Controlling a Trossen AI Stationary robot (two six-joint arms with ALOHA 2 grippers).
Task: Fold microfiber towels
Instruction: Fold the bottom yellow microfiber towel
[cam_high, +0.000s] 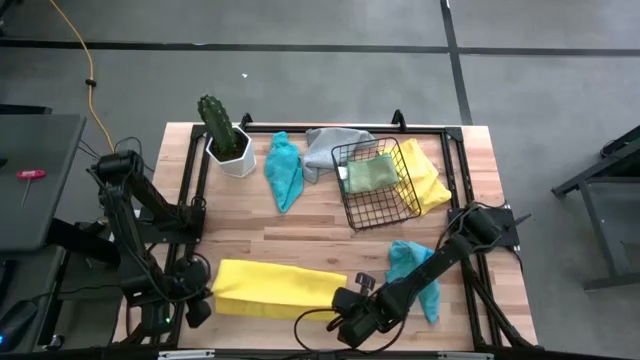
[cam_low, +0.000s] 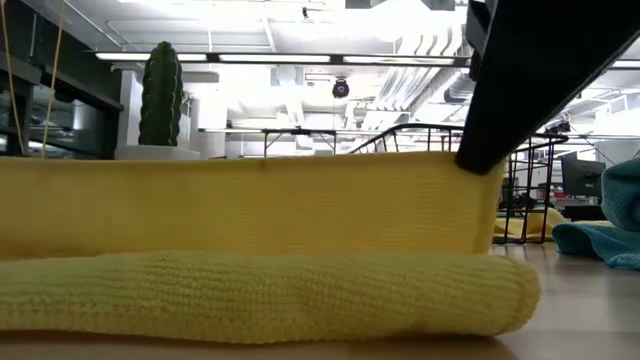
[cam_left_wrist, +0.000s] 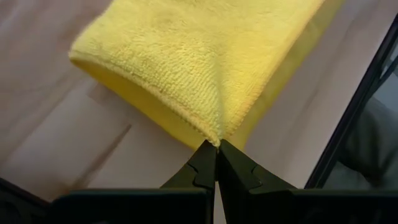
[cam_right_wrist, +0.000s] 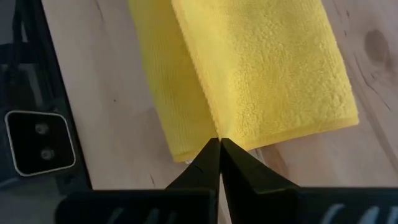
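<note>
A long folded yellow microfiber towel (cam_high: 275, 287) is held partly raised over the wooden desk (cam_high: 300, 225), on the near side of the black wire basket (cam_high: 375, 185), stretched between the 2 pincers. The left pincer (cam_high: 200, 308) sits at the end of this towel farther from the basket; in the left wrist view its 2 dark fingers (cam_left_wrist: 200, 171) are pressed together, pinching a corner of the yellow towel (cam_left_wrist: 199, 56). The right pincer (cam_high: 345, 300) is at the towel's other end, nearer the basket, and its fingers (cam_right_wrist: 205, 165) are likewise pressed together on the edge of the yellow towel (cam_right_wrist: 261, 68), where 2 layers show side by side. In the low view the yellow towel (cam_low: 250, 265) fills the foreground, its upper layer raised as a flat band above a rolled lower fold.

Inside the basket lies a light green folded cloth (cam_high: 370, 173), and a second yellow towel (cam_high: 425, 180) spreads under and beyond the basket's right side. A grey cloth (cam_high: 325, 148) lies bunched just left of the basket, with a teal towel (cam_high: 284, 170) further left of it. Another teal towel (cam_high: 418, 275) lies crumpled on the near side of the basket, partly under the right arm. A green cactus in a white faceted pot (cam_high: 228, 140) stands well left of the basket, near the desk's far edge.
</note>
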